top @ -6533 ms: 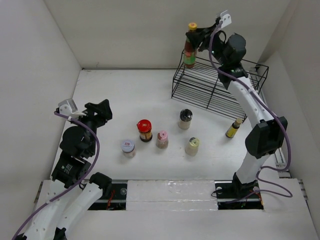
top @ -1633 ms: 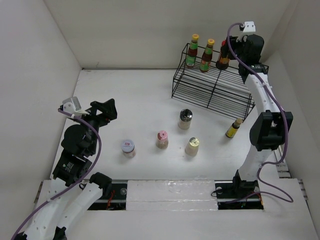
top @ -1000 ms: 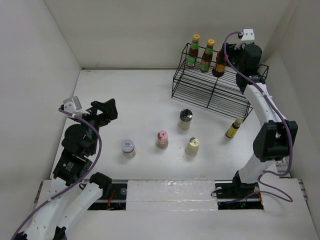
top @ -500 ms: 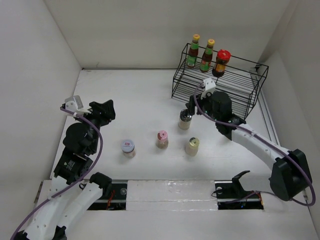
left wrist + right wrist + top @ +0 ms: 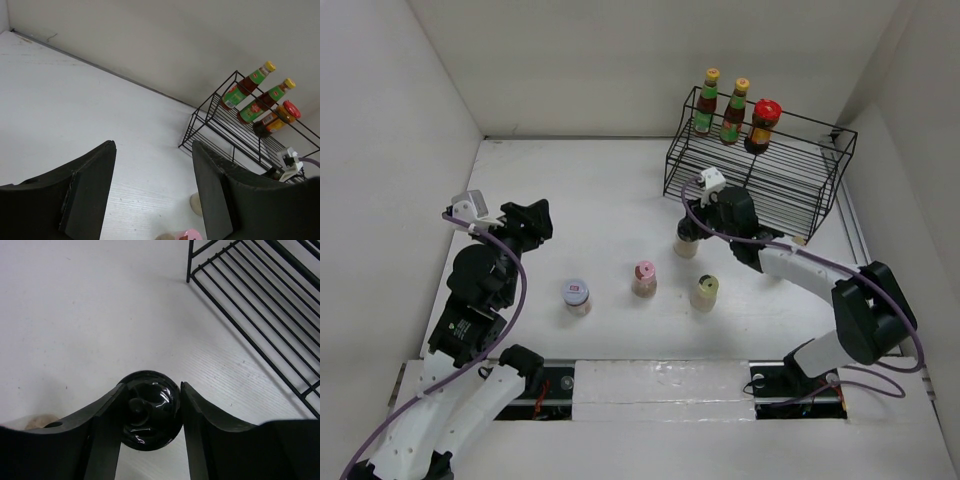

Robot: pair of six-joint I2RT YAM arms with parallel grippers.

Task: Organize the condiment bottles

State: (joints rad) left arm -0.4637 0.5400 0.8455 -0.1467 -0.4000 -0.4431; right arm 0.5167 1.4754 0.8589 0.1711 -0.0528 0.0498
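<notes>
one shaker sits in the right pincer [image 5: 151,387] – the grey-capped shaker [image 5: 150,412], upright on the worktop [image 5: 590,190]. from the wrist its cap is a round, glossy dome, almost black, with a small raised knob at the centre and light glinting off it. the two matte black fingers [image 5: 107,415] curve in against its sides, touching left and right, so the pincer is closed on the cap. from above, most of the pale body shows under the pincer.

just beyond that pincer and to its right stands the wire rack [image 5: 760,175], thin black rods in two stepped shelves. on its top shelf, further back, stand two slim sauce bottles [image 5: 705,103] with yellow caps, dark contents and green-and-red labels, and beside them the red-lidded jar [image 5: 764,122], squat and dark.

nearer the arm bases than the right pincer stand the cream-capped shaker [image 5: 705,292] and, to its left, the pink-capped shaker [image 5: 644,279] – both small, round and upright. further left is the white-lidded jar [image 5: 576,296], its flat lid bearing a small red mark.

the left pincer [image 5: 152,144] is raised over the left side of the worktop, well apart from every bottle, its fingers spread wide with nothing between them. the worktop is white, with a faint wood-like grain.
</notes>
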